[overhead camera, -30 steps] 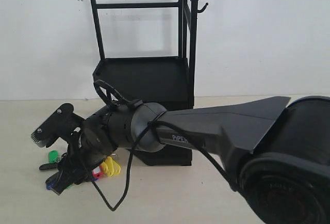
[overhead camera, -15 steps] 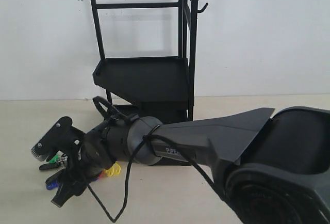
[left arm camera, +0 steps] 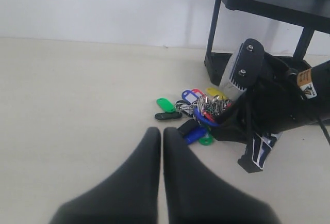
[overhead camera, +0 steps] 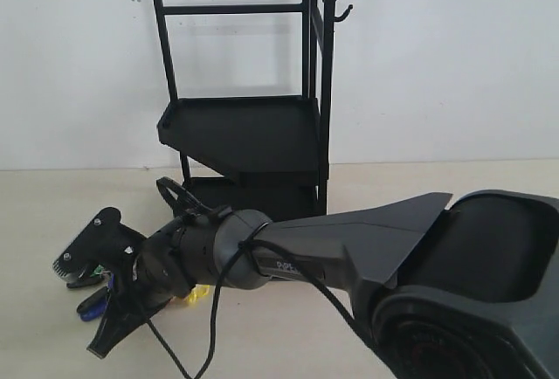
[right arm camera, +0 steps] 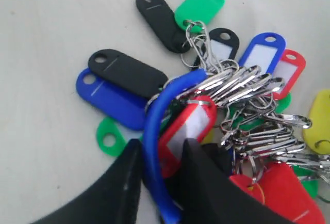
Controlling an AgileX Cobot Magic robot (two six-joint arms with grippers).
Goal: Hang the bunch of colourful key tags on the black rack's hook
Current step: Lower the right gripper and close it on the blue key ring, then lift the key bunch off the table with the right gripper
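The colourful key tag bunch [right arm camera: 216, 90] lies on the pale table, left of the black rack [overhead camera: 236, 134]. It shows partly under the right arm [overhead camera: 92, 302] and beside the rack's foot [left arm camera: 198, 108]. My right gripper [right arm camera: 160, 152] points down onto it, its fingers closing around the blue carabiner loop [right arm camera: 154, 115] and a red tag. The same gripper [overhead camera: 109, 327] sits low at the table. The hook [overhead camera: 343, 14] sticks out of the rack's upper right post, bare. My left gripper [left arm camera: 162, 131] is shut and holds nothing, far from the bunch.
The right arm [overhead camera: 349, 239] stretches across the front of the rack's lower tray, with a black cable [overhead camera: 210, 327] looping under it. A white wall stands behind the rack. Bare table [left arm camera: 77, 90] lies to the left of the bunch.
The right gripper has sunk lower onto the key tags, covering more of the bunch. The rack has not moved.
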